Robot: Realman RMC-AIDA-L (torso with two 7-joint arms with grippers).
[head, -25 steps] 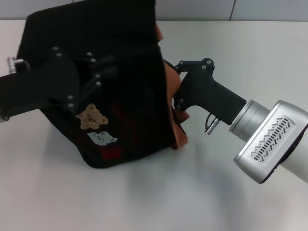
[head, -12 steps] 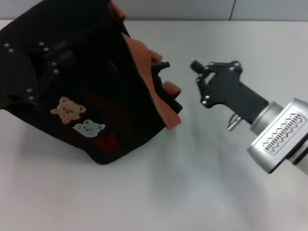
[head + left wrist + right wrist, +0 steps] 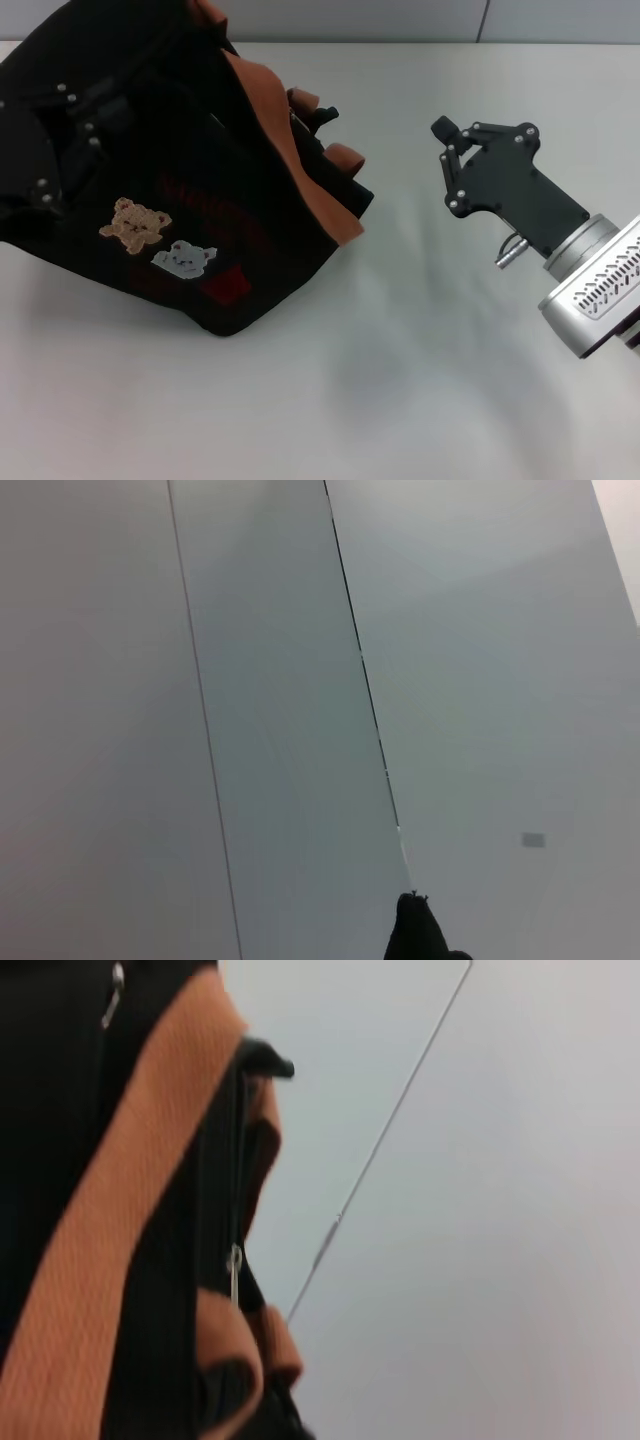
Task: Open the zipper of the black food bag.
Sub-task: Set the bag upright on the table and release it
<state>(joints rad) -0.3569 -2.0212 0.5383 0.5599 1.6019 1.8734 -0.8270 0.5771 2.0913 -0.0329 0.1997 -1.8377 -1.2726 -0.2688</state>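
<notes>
Bag sits tilted on the surface, soft and floppy-looking, left hand pressed on it, grip unclear. Right hand hangs apart, empty, slightly open. I'd pinch the zipper's metal pull.

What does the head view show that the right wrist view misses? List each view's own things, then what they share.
Head view only: the tan bear patch, white bear patch, the right end effector apart from the bag, and the left end effector against its left side. Right wrist view only: a small silver metal zip pull. Both: the boxy black fabric food bag with tan-brown trim.
</notes>
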